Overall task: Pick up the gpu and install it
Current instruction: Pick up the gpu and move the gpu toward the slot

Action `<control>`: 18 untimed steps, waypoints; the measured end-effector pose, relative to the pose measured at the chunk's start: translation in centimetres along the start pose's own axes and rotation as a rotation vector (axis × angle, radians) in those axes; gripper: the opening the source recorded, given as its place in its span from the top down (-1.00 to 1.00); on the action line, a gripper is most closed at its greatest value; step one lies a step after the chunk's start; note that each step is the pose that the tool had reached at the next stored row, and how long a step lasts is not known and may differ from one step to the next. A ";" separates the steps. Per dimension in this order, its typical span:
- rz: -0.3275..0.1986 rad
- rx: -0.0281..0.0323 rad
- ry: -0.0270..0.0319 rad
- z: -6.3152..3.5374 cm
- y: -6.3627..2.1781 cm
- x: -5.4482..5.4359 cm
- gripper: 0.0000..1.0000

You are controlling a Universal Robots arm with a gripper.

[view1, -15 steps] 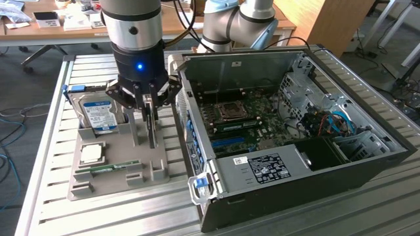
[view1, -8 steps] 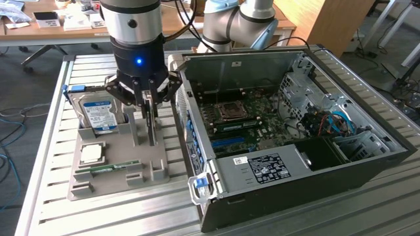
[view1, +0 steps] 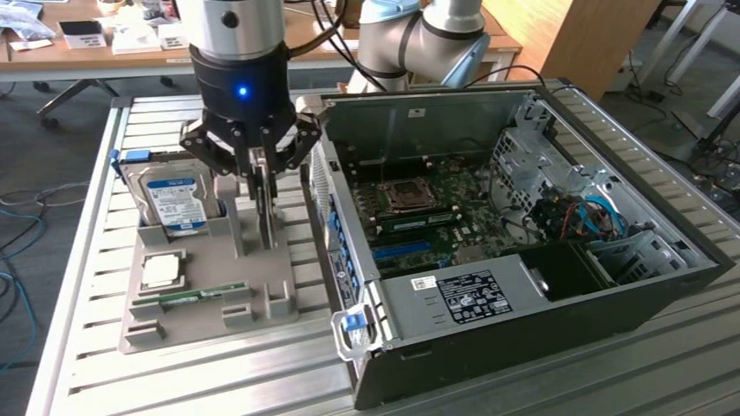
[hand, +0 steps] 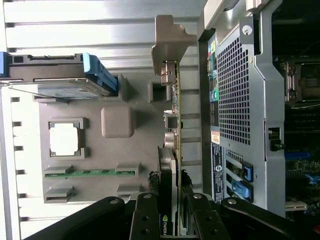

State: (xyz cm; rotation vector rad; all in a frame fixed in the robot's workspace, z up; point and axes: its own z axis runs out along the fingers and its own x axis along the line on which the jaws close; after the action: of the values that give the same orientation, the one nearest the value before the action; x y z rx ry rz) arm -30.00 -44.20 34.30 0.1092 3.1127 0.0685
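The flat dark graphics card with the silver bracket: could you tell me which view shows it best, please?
The wrist view: the graphics card runs lengthwise, with silver metal bracket and black fan housing visible. In the exterior view it is a thin upright dark sliver, edge-on.

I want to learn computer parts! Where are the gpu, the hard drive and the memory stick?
gpu point(hand: 175, 100), wrist view, on the card's thin green edge.
hard drive point(view1: 179, 201), exterior view, on its blue-white label.
memory stick point(hand: 90, 173), wrist view, middle of the green strip.

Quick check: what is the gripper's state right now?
Gripper: closed on the gpu, which stands on edge.
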 end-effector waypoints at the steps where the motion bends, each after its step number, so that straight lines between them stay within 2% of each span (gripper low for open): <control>1: 0.000 -0.0001 -0.0001 -0.21 0.01 0.0 0.47; 18: 0.000 -0.0001 -0.0001 -4.30 0.19 -0.1 0.47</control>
State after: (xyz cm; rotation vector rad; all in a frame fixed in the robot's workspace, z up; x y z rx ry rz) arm -30.00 -44.20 38.60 0.1092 3.1126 0.0687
